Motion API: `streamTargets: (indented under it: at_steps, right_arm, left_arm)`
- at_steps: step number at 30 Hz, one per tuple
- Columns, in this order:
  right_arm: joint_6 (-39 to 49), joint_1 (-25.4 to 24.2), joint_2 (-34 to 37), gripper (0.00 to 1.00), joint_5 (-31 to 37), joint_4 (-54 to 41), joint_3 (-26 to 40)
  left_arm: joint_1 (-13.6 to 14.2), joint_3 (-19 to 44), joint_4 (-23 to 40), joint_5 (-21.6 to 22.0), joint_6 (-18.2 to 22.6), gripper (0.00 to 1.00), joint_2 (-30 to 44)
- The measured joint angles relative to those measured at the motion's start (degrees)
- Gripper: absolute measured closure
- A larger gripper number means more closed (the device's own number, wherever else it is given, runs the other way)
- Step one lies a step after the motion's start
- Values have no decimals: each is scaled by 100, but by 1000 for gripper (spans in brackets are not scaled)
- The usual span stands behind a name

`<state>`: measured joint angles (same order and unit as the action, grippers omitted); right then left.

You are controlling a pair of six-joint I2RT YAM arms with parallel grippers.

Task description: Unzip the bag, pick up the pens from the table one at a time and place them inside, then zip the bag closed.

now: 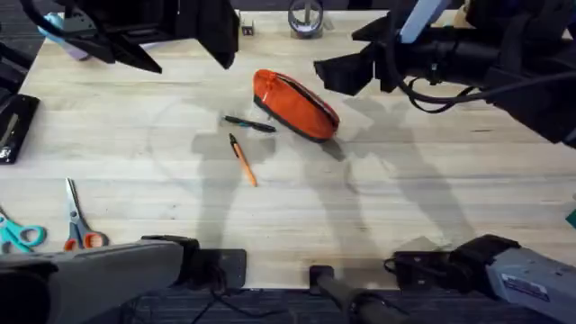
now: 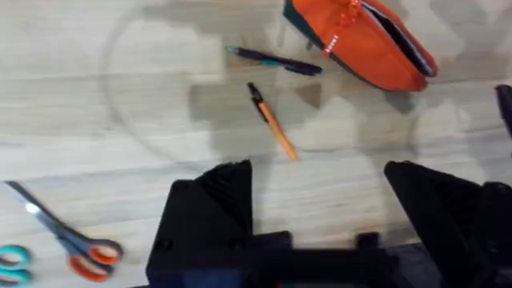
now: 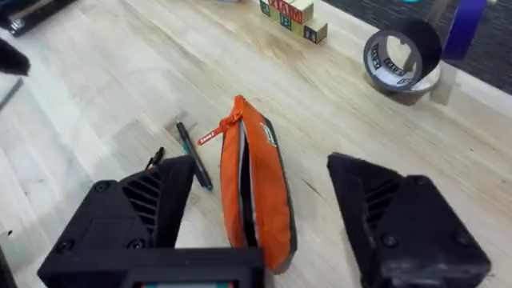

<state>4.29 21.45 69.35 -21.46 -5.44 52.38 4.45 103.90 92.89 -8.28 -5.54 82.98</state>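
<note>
Orange soft pencil pouch [image 1: 295, 104] lies mid-desk [image 1: 405, 189], its zipper looking parted; black pen [image 1: 250, 124] and orange pen [image 1: 243, 160] lie just beside it. Both the left hand [image 2: 320, 208] and right hand [image 3: 256, 216] hover open, holding nothing. Unbraced, the pouch may slide or collapse during insertion.

Two pairs of scissors, one orange-handled [image 1: 83, 236] and one teal-handled [image 1: 20, 236], lie side by side, off to one side of the left jaws. Beyond the right jaws sit a roll of dark tape [image 3: 402, 60] and a row of small lettered wooden blocks [image 3: 293, 16].
</note>
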Motion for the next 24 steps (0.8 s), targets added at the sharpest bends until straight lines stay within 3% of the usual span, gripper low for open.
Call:
streamTargets:
  at_steps: [3, 6, 15, 20, 24]
  right_arm:
    - [0, 0, -3, 5, -1, -31, 0]
    - [0, 0, -39, 4, -1, -122, 0]
    - [0, 0, -293, 4, -1, -120, 0]
    - [0, 0, -296, 4, 1, -345, 0]
    - [0, 0, -296, 4, -1, -445, 0]
  left_arm:
    - [0, 0, -39, 79, 409, 7, 0]
    - [0, 0, -77, -69, 1130, 8, 0]
    - [-48, -180, -187, -1460, 3336, 6, 0]
    - [-115, -403, -222, -1828, 4039, 5, 0]
    - [-383, -524, -323, -1923, 4349, 5, 0]
